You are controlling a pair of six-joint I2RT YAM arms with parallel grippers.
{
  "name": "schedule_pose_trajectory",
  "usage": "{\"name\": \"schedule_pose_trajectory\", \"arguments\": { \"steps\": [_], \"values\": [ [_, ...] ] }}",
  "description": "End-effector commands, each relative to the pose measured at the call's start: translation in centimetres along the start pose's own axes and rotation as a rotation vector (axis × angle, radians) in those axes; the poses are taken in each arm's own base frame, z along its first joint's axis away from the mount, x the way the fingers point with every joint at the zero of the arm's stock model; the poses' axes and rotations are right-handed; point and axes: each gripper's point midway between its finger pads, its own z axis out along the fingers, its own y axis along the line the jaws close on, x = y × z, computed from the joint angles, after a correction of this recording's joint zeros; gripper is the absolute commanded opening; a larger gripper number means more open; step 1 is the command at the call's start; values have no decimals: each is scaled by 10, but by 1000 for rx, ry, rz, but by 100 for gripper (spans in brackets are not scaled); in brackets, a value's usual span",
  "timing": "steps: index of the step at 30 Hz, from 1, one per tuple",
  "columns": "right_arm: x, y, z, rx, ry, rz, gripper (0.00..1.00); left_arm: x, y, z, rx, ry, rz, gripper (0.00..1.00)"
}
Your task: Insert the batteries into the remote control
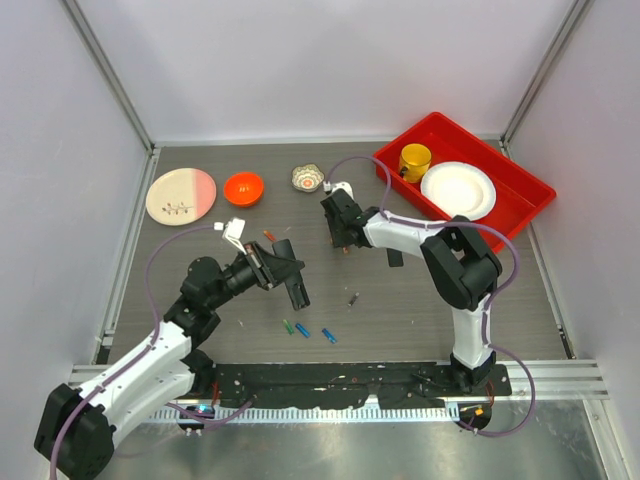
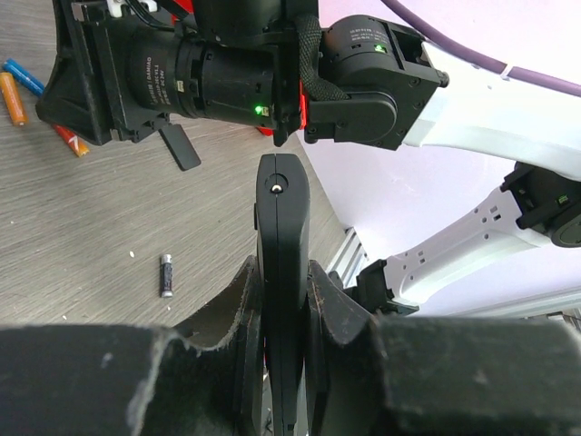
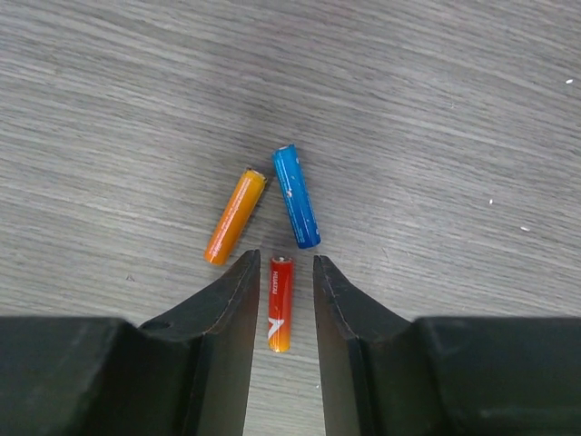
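My left gripper (image 1: 268, 265) is shut on the slim black remote control (image 1: 295, 280) and holds it on edge above the table; in the left wrist view the remote (image 2: 280, 200) stands clamped between the fingers (image 2: 238, 309). My right gripper (image 3: 281, 259) is open, low over the table, its jaws either side of a red-orange battery (image 3: 280, 302) lying flat. An orange battery (image 3: 234, 216) and a blue battery (image 3: 296, 209) lie just beyond the fingertips. In the top view the right gripper (image 1: 342, 240) is right of the remote. A green battery (image 1: 288, 326) and two blue ones (image 1: 303, 330) lie near the front.
An orange bowl (image 1: 243, 187), a pink-and-cream plate (image 1: 181, 195) and a small patterned bowl (image 1: 306, 178) stand at the back. A red tray (image 1: 520, 200) at the back right holds a yellow cup and a white plate. A grey metal bit (image 1: 352, 298) and a flat black piece (image 1: 394, 257) lie mid-table.
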Motion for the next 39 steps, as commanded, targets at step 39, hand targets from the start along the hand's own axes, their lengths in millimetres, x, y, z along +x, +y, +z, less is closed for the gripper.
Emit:
{"name": "schedule_pose_trajectory", "arguments": {
  "steps": [39],
  "values": [
    [-54, -39, -143, -33, -341, 402, 1, -35, 16, 27, -1, -204, -171, 0]
  ]
}}
